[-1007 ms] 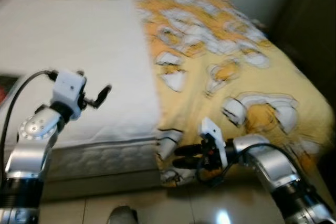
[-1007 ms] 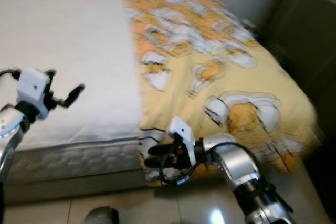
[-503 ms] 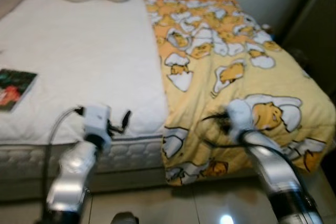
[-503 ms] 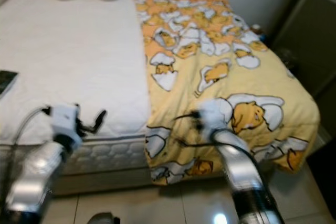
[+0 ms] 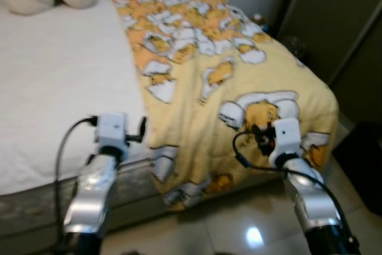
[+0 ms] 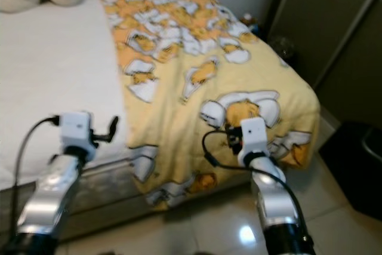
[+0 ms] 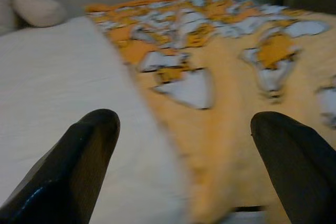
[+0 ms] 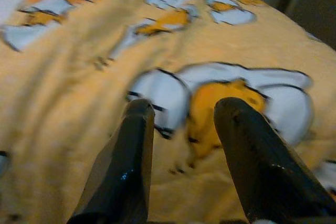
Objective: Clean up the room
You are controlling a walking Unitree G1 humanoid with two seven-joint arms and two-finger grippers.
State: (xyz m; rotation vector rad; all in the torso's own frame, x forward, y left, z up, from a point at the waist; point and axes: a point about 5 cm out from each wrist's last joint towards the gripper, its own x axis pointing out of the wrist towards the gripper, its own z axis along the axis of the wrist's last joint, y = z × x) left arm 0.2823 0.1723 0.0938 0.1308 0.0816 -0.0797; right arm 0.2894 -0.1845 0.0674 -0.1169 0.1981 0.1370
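Facing yellow blanket (image 5: 197, 76): right gripper (image 8: 184, 114) parted, just above it.

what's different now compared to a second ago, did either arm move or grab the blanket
The right pincer rose from the yellow blanket's hanging bottom edge to face its top near the foot corner, open and empty. The left pincer swung from over the white mattress toward the blanket's edge, still open. The blanket lies as before; the camera shifted.

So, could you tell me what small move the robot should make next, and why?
Probably ease the right hand forward to pinch the yellow blanket: its fingers are open and point at the fabric at the bed's foot, apart from it. The blanket covers only one side of the white mattress.
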